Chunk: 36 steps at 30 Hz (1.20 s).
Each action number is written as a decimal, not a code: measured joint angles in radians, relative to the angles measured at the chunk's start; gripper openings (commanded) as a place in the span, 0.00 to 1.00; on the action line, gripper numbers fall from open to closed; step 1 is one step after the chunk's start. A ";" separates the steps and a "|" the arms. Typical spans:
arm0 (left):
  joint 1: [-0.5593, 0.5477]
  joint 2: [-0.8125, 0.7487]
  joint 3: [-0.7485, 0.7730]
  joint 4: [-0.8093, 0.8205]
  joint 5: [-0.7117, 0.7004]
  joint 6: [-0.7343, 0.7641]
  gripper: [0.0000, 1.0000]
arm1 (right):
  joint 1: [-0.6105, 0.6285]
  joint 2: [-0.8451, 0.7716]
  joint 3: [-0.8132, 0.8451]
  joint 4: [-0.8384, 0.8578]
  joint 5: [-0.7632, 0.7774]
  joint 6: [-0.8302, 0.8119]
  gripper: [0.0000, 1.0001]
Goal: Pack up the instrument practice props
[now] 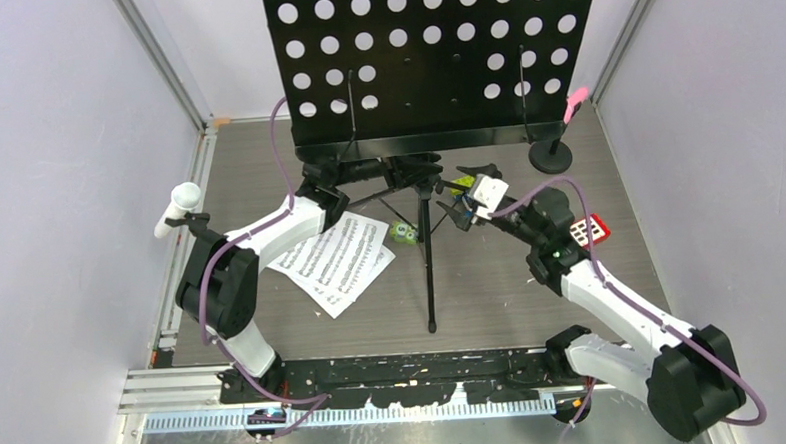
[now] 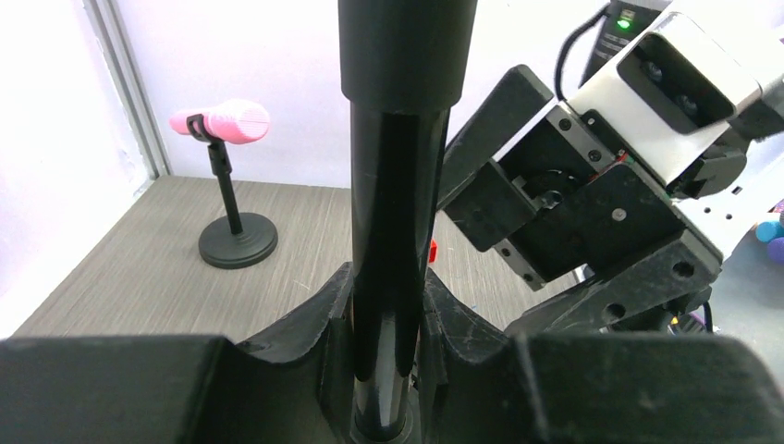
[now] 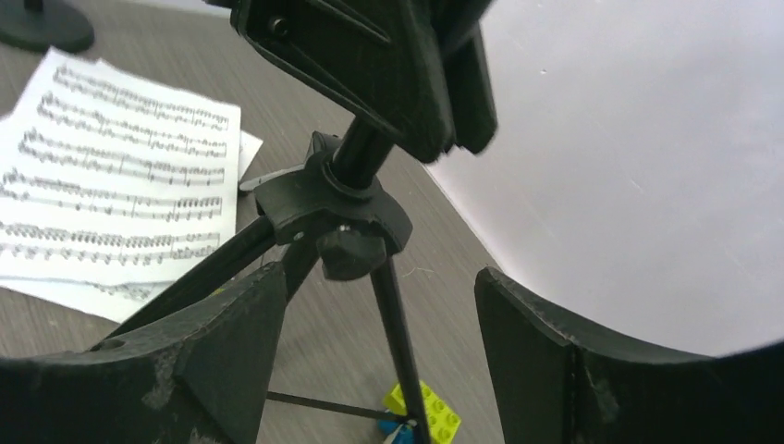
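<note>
The music stand is in the middle of the table. The left gripper clamps its pole. The right gripper, wide open and empty, faces the leg joint, probably to fold the stand next.

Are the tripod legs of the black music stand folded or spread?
Spread: the tripod legs splay outward from their hub, and the music stand stands upright.

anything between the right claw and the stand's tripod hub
Nothing visible does. The right claw is open and the tripod hub sits straight ahead of it. The left claw grips the pole above the hub, off that line; a yellow block lies well below it.
</note>
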 measured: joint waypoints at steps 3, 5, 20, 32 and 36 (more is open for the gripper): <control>0.000 0.000 0.000 0.000 0.000 0.000 0.00 | 0.000 -0.072 -0.098 0.113 0.051 0.156 0.80; 0.000 0.000 0.000 0.000 0.000 0.000 0.00 | 0.000 -0.127 -0.163 0.177 0.082 0.298 0.79; 0.000 -0.002 0.000 -0.005 -0.002 0.005 0.00 | 0.001 -0.213 0.045 -0.336 0.507 1.606 0.74; -0.003 -0.014 -0.001 -0.035 -0.002 0.029 0.00 | -0.013 0.117 0.045 -0.176 0.205 2.121 0.52; -0.003 -0.014 -0.001 -0.038 -0.003 0.031 0.00 | -0.013 0.105 0.035 -0.154 0.191 2.145 0.43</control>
